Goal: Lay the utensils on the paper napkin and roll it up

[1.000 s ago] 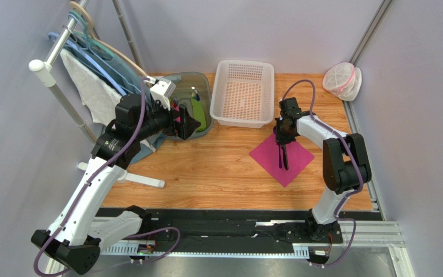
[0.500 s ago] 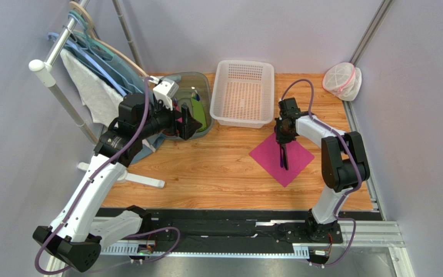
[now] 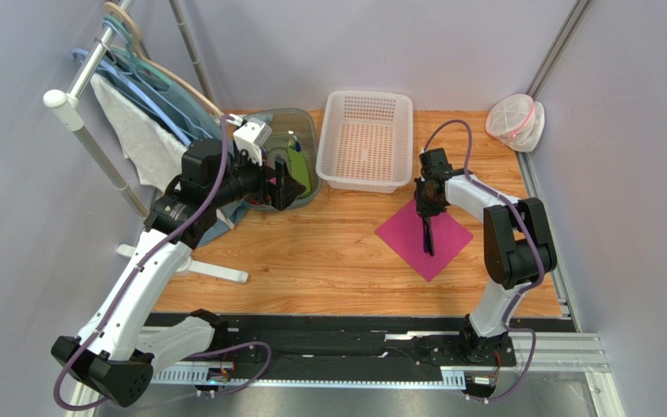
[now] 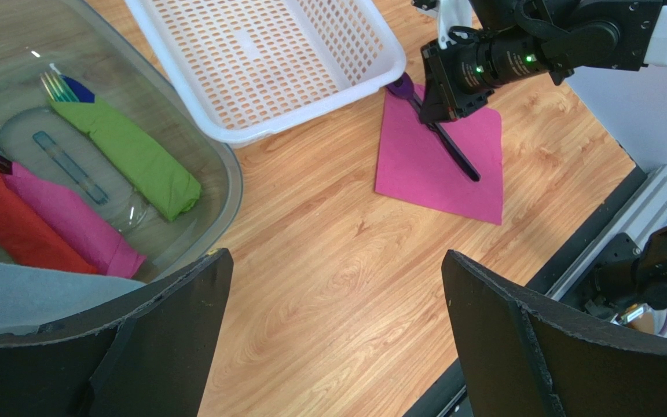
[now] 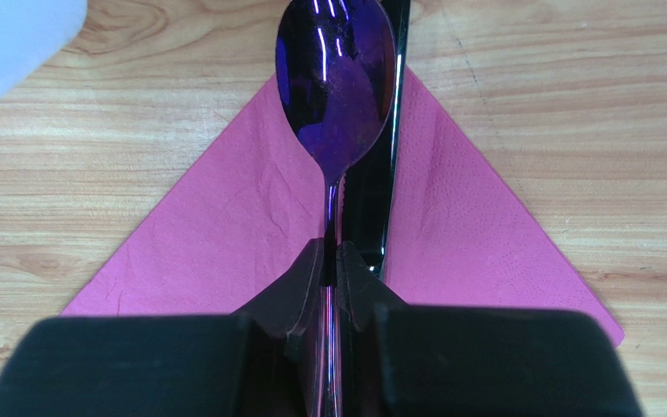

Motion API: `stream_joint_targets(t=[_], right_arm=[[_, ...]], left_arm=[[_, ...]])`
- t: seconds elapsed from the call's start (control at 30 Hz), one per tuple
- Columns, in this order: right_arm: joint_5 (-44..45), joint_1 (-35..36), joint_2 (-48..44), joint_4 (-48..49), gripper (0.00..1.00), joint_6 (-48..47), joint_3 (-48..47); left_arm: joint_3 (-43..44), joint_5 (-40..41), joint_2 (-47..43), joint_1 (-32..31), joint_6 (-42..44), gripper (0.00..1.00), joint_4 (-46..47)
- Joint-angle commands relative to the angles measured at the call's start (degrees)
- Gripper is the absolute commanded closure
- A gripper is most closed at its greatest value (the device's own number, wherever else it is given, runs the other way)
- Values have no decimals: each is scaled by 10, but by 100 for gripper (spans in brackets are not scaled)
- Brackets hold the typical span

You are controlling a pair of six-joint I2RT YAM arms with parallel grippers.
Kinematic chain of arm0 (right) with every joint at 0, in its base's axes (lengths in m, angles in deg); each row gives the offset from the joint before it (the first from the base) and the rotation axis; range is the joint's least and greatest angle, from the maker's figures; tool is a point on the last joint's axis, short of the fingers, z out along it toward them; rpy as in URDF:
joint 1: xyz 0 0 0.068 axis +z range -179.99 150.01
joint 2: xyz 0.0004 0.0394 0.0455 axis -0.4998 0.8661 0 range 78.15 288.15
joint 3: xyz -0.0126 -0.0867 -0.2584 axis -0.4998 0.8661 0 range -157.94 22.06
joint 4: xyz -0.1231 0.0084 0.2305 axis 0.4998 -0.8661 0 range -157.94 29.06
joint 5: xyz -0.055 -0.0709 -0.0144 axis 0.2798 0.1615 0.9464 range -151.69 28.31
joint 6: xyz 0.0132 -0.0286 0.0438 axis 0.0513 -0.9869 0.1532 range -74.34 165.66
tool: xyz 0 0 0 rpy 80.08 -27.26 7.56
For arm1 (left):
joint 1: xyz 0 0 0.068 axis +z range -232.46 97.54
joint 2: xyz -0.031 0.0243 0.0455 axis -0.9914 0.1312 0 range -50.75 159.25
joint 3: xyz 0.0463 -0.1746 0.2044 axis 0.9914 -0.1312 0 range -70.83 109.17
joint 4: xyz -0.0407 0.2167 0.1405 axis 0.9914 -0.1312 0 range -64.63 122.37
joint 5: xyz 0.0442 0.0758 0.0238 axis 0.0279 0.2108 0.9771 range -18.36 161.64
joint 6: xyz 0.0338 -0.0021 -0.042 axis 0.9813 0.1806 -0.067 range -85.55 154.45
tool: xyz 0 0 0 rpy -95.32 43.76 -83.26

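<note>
1. The right gripper (image 5: 333, 261) has its jaws drawn in on the slim stem of the dark purple metal spoon (image 5: 335, 82). In the wrist view a tip presses on either side.
2. The spoon runs along the diagonal of the thin magenta-pink paper napkin (image 5: 476, 234), which is spread flat on the wooden table (image 5: 572, 104). Its bowl reaches past the far corner, toward the white plastic basket (image 4: 267, 69). Whether it rests on the paper or hangs just above it cannot be told.
3. The straight black metal knife (image 5: 370, 200) lies on the napkin just beside the spoon and parallel to it.
4. The left gripper (image 4: 337, 287) holds nothing, with its jaws spread wide. It is well apart from the napkin, beside the clear plastic tub (image 4: 224, 174).
5. Both utensils look light, stiff and glossy, so they are likely slippery. A mid-stem hold seems safest against swivelling.
6. The napkin looks soft and nearly weightless, apt to slide or tear. Taking it by a free corner and rolling it over the utensils, which would weigh the paper down, seems the best approach.
</note>
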State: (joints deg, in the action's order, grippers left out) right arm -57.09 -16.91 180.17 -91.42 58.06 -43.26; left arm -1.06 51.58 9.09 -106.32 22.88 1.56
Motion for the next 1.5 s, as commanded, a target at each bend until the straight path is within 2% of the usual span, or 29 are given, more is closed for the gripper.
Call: stream_joint_targets(t=[0.0,0.17,0.2,0.33,0.5,0.53,0.57,0.63,0.67,0.73,0.8,0.83,0.9,0.97,1.03,1.1,1.13,1.23,1.33,1.47], right_arm=[[18,0,3,24,87,-5,2],[15,-3,5,17,80,-4,-2],[13,-3,3,16,74,-1,-2],[6,-2,-15,-4,74,3,-9],[-37,-5,-86,-43,72,-3,-30],[-69,-11,-101,-58,71,-5,-32],[-82,-16,-133,-64,67,-15,-34],[-102,-33,-161,-82,59,-26,-33],[-134,-41,-175,-88,57,-36,-31],[-189,-72,-198,-106,53,-66,-23],[-229,-109,-198,-122,50,-96,-18],[-289,-125,-192,-143,49,-106,-18],[-343,-178,-175,-157,47,-122,-16],[-391,-204,-130,-181,49,-143,-30],[-416,-236,-70,-215,56,-154,-50],[-425,-267,-38,-239,65,-167,-83],[-433,-278,-12,-251,67,-182,-91],[-450,-309,13,-280,69,-213,-124],[-461,-315,30,-311,72,-259,-133],[-451,-314,26,-296,73,-272,-99]], left_arm=[[0,-10,3,2,10,1,17],[4,-11,7,2,13,1,15],[4,-12,7,2,15,1,15],[6,-16,8,2,21,1,10],[9,-60,8,2,87,1,7],[5,-76,7,2,115,1,7],[2,-115,7,2,138,1,7],[-16,-140,5,-25,182,1,8],[-25,-122,2,-44,236,1,11],[-59,-103,-3,-114,314,1,22],[-79,-107,5,-150,352,1,55],[-88,-109,15,-177,369,2,67],[-88,-118,69,-199,371,4,116],[-72,-121,145,-242,388,11,158],[-58,-110,213,-274,390,19,201],[-47,-134,257,-306,401,28,260],[-33,-139,303,-316,410,35,279],[23,-133,401,-345,419,43,325],[74,-135,469,-357,436,44,312],[83,-95,506,-358,465,44,326]])
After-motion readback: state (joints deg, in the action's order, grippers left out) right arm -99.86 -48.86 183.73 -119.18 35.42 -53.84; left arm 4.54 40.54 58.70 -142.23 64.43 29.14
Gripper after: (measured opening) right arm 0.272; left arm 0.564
